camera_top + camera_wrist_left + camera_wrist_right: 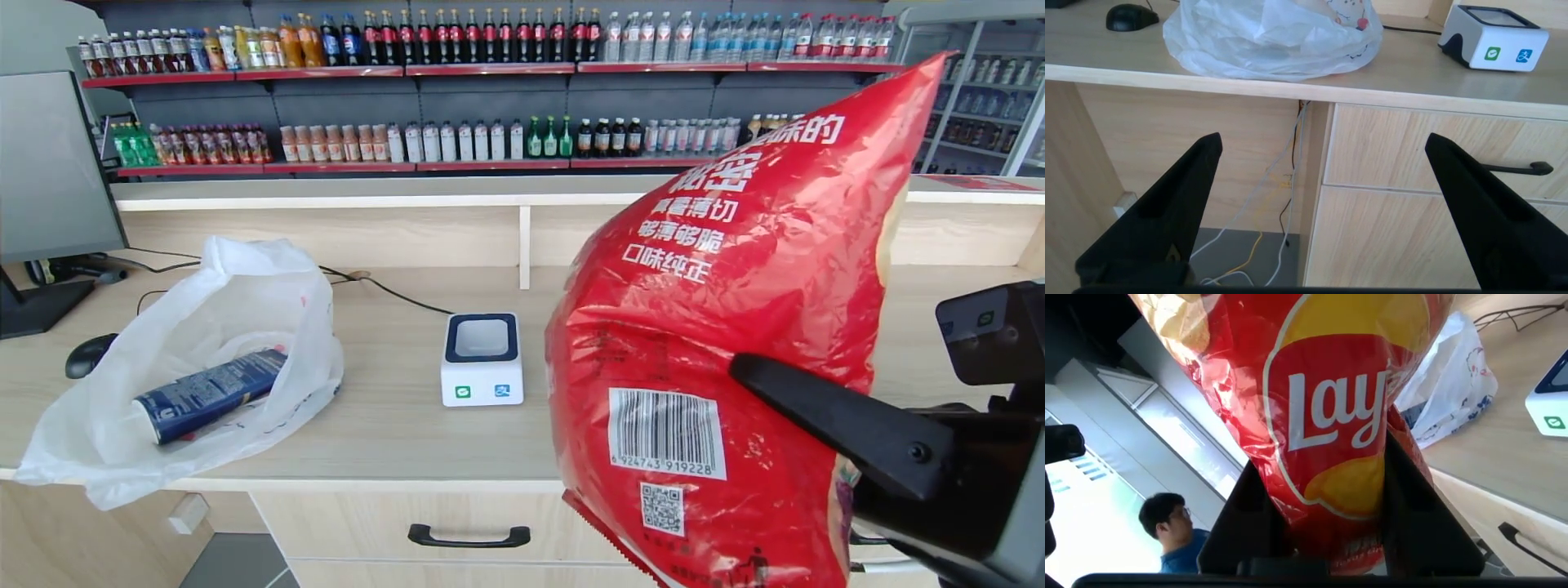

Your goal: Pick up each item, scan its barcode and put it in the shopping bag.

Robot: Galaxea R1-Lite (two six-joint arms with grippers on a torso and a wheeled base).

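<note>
The right claw [1331, 498] was clamped on the red chip bag [735, 327], pinching it low down across the body, so that the bag stood up in the air, leaning over to the robot's right. It hung clear of the bench [392, 425], on the right of the scanner [482, 359] and nearer the robot. A grip low on the bag probably kept the puffed upper part free.

The barcode [665, 433] lay on the panel facing back toward the robot's head, just beside the upper black finger. The scanner's window looked upward (its glass was a pale square in a dark frame), so the code was not presented to it. By my reading, scanning was the step in hand, and the bag would need to be turned and brought over the window.

The white shopping bag [245, 286] sat slumped on the left of the bench with its mouth open up toward the robot, handy for a drop. A blue tube [208, 394] lay on its side in it, so one item seemed done.

The left claw [1323, 147] was spread wide and held nothing, parked in front of the bench, a little higher than its top, out of the way.
</note>
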